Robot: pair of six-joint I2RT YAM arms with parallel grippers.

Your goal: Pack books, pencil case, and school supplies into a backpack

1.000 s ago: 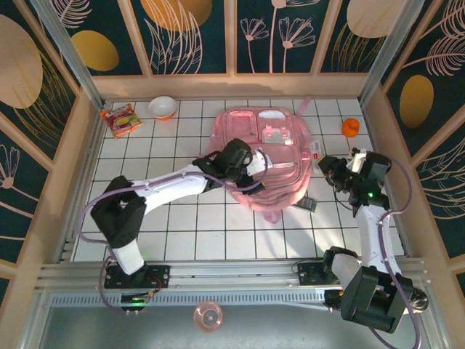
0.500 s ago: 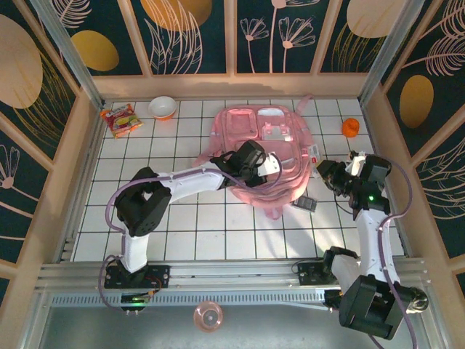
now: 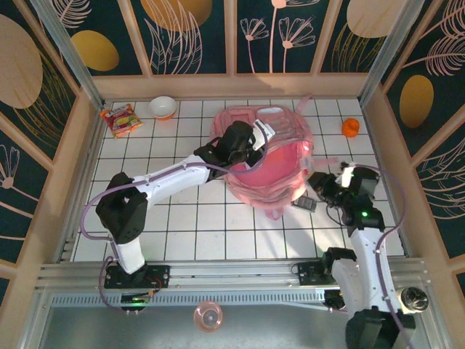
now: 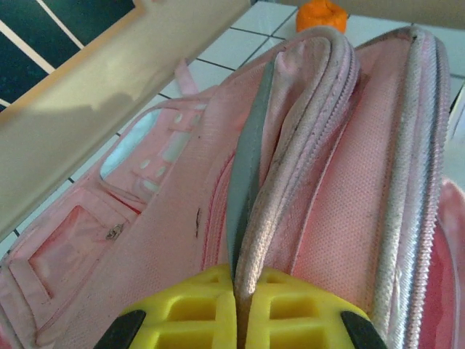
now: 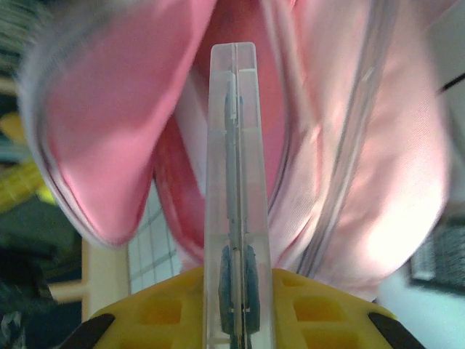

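Left gripper (image 4: 238, 309): my 2 yellow fingers (image 4: 182, 320) are pressed together on the zip-edged rim of the backpack (image 4: 145, 225), with the fabric pinched edge-on between the pads. The rim runs straight ahead from my fingertips, up and away. The outer face, with its pockets and pale patches, falls off to the left of the fingers, and a woven outer panel lies to the right. Well ahead of the fingertips, past the far end of the rim, a small orange object (image 4: 325, 13) sits on the tiled table (image 4: 240, 43). From the top camera the flap I hold stands lifted. The mouth of the bag gapes on the side of my fingers that faces the right arm, darker pink inside. Right gripper (image 5: 238, 313): my fingers are closed on the clear packet (image 5: 234, 145), a slim thing held edge-on and standing straight out from between the fingertips. Its contents show only dimly through the plastic. Its far end points at the open mouth. The lifted flap is ahead and left of the packet, the deep red interior straight ahead, the zip rim and outer shell ahead and right. I cannot tell whether the packet's tip touches the bag. The calculator gadget (image 3: 305, 204) lies flat on the tiles just beside my right fingers, at the near corner of the backpack. Whether it touches the bag I cannot tell.
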